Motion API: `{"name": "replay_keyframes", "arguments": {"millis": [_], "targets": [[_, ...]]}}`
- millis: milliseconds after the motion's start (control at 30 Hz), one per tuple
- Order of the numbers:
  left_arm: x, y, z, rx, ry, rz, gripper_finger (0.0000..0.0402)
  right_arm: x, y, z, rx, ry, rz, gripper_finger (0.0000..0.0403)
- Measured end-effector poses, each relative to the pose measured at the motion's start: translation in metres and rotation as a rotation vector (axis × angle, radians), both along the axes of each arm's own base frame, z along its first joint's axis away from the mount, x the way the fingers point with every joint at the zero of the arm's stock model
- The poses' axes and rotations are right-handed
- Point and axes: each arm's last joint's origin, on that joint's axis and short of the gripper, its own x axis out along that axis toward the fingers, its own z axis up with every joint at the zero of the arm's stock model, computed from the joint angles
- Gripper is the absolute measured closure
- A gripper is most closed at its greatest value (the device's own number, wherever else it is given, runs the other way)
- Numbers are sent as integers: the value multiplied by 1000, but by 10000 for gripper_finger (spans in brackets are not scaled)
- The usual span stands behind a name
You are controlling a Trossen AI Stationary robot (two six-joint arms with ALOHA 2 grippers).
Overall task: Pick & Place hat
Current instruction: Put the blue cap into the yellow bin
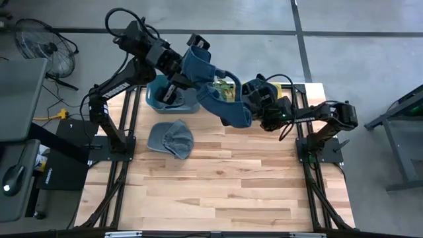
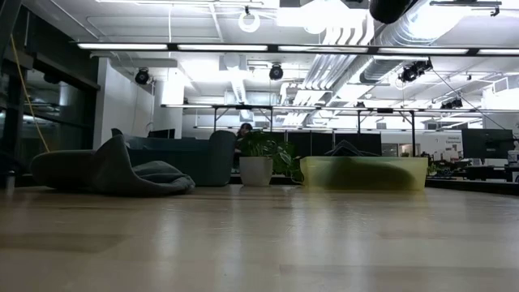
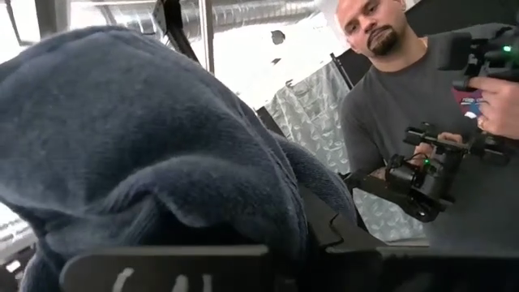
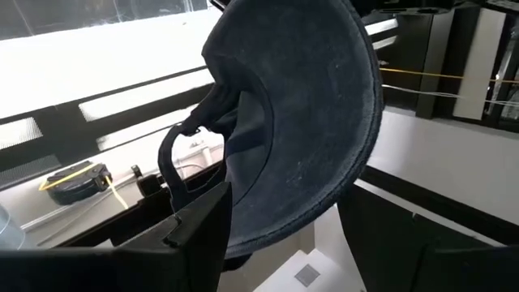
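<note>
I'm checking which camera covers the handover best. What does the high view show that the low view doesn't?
Only the high view shows the blue hat held up between the arms, the shut left gripper gripping it, and the right gripper at its brim. Only the low view shows the room behind. Both show the grey hat lying on the table and the bins.

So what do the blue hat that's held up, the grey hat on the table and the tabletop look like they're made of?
Blue hat: soft fabric, probably brushed cotton or a fleecy weave; the left wrist view shows a fuzzy, matte nap, and the brim edge is stitched.
Grey hat: likely similar cloth; it lies slumped and creased.
Tabletop: wood planks, light, visible grain and seams, slight sheen.
</note>
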Motion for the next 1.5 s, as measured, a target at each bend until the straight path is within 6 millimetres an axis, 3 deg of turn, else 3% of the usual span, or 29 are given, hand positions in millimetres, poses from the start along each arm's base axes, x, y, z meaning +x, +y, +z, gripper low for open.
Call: {"name": "replay_keyframes", "arguments": {"millis": [233, 600, 1000, 1300, 1500], "targets": [[2, 1, -1, -25, 34, 3, 398, -3, 2, 2, -31, -40, 18, 185], [25, 0, -15, -90, 104, 0, 398, -5, 3, 3, -73, -61, 6, 207], [26, 1, -15, -141, 139, 12, 396, -5, 2, 3, -105, -75, -39, 278], [27, 2, -15, -210, 180, 22, 387, -5, -4, 3, -135, -87, -115, 389], [28, 4, -14, -303, 191, 75, 385, -5, -5, 3, -151, -93, -147, 395]]}}
